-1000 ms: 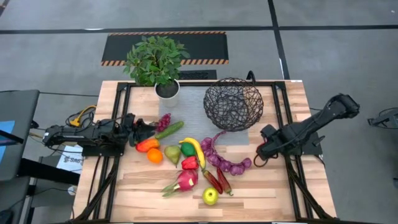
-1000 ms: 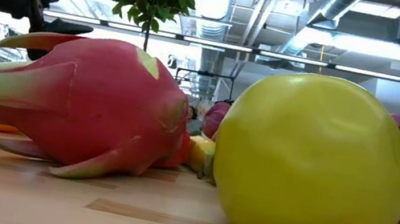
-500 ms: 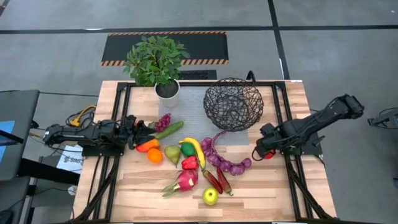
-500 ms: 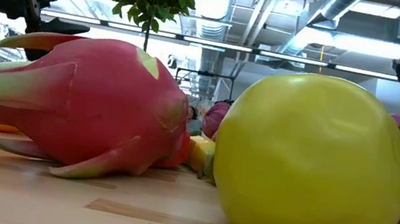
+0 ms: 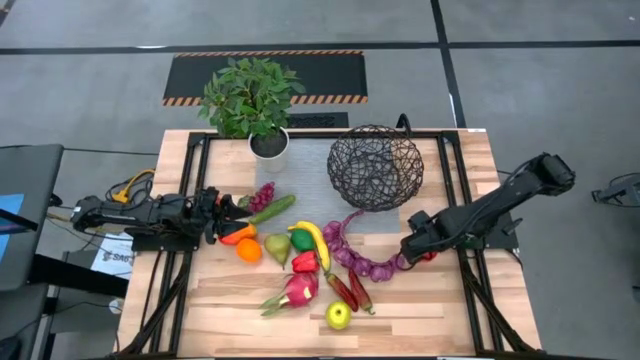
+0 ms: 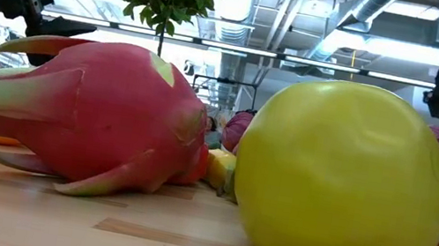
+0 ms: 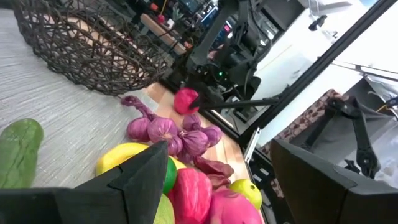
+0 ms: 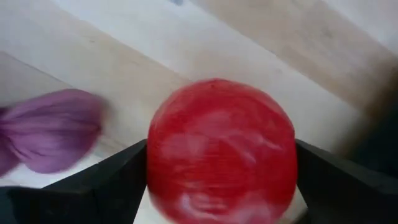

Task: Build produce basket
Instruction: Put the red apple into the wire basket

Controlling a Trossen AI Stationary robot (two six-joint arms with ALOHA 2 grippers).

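Right wrist view: the right gripper [image 8: 221,186] pinches a round red fruit [image 8: 221,149] between its fingers, above the pale wooden table [image 5: 440,310]. Beside it lies a string of purple bulbs [image 5: 365,262]. The left gripper [image 5: 228,213], fingers spread, hovers by the produce [image 5: 300,265]. The wire basket [image 5: 375,166] sits on a grey mat [image 5: 320,190]. Grey floor surrounds the table.
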